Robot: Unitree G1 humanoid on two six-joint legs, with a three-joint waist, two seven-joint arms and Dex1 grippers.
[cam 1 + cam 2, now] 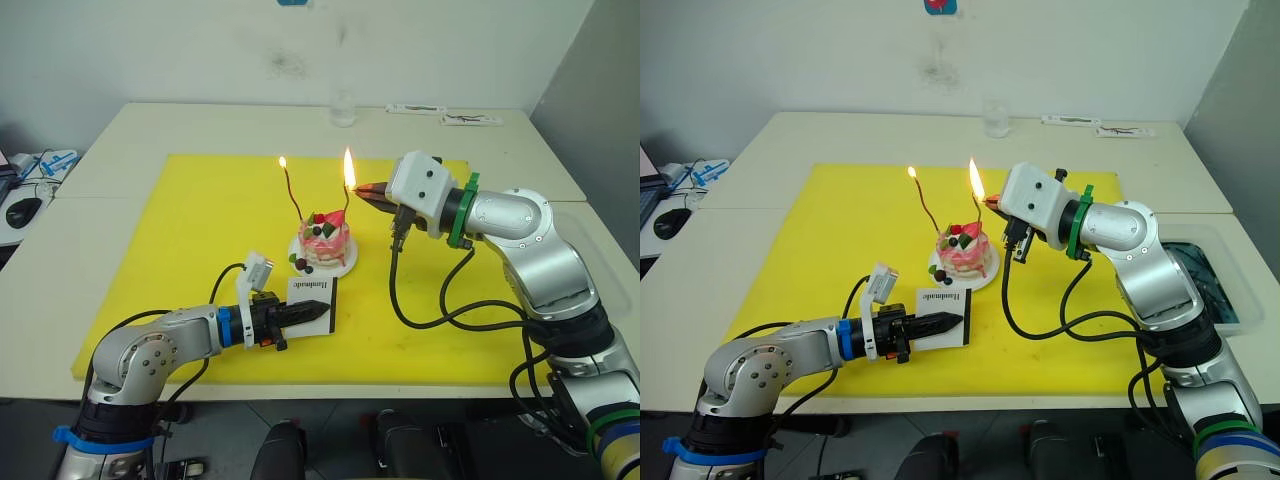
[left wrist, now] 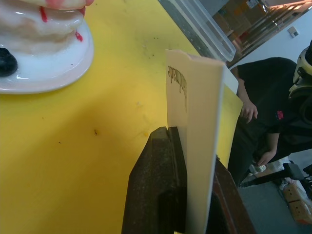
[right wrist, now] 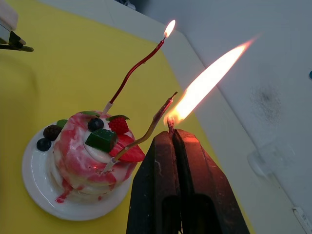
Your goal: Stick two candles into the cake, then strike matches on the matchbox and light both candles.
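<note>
The pink-and-white cake (image 1: 323,240) stands on its white plate (image 3: 34,180) in the middle of the yellow mat. Two wavy candles are stuck in it. The left candle (image 3: 136,68) burns with a small flame at its tip. The right candle (image 3: 151,127) leans toward my right gripper (image 1: 368,190), which is shut on a burning match (image 3: 170,125). The match's tall flame sits right beside that candle's tip. In front of the cake my left gripper (image 1: 315,311) is shut on the white matchbox (image 1: 312,291), holding it on edge on the mat.
The yellow mat (image 1: 200,220) covers the table's middle. A clear glass (image 1: 343,108) and flat papers (image 1: 460,118) lie at the far edge. A blue-filled bin (image 1: 1210,280) sits at the right. A person (image 2: 263,97) stands beyond the table in the left wrist view.
</note>
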